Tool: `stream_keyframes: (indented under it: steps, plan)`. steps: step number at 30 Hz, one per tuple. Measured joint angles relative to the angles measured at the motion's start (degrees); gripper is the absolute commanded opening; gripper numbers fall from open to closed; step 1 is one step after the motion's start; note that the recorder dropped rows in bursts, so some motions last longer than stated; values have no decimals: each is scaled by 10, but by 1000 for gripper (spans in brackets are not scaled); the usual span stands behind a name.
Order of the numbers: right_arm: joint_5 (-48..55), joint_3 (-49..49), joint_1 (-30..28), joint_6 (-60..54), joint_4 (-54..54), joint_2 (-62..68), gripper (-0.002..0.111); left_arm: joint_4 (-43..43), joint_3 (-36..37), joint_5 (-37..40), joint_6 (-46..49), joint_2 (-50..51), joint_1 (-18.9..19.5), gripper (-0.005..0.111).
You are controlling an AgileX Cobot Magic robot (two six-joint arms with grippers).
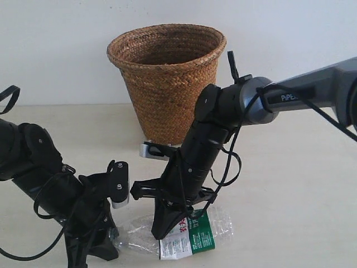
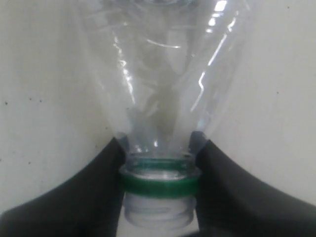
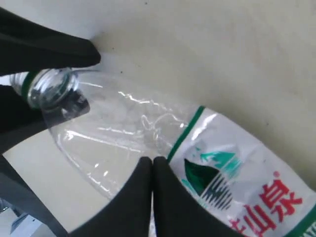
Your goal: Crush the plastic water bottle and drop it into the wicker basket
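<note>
The plastic water bottle lies flattened on its side on the table, in front of the wicker basket. My left gripper is shut on the bottle's neck, one black finger on each side of the green ring; the threads below the ring are bare. My right gripper points down with its fingers shut together, their tips pressed onto the clear body beside the white-and-green label. The bottle's neck and the left gripper's fingers also show in the right wrist view.
The basket stands upright at the back against a pale wall, behind the right arm. The beige table spreads to the right of the bottle. Cables loop off both arms.
</note>
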Motion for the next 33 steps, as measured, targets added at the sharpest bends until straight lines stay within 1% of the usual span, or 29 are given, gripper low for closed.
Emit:
stream_keyframes:
  steps: [8,25,30,33]
  plan:
    - [21,-5,-17,0,33,21,0,2,0,0,0,0,0,4]
    - [43,-20,-24,38,27,39,0,2,0,0,3,1,1,4]
    - [49,-31,-23,30,1,22,0,2,0,0,3,0,1,4]
    - [55,-31,-22,-16,-46,-15,0,-5,0,-1,1,0,1,4]
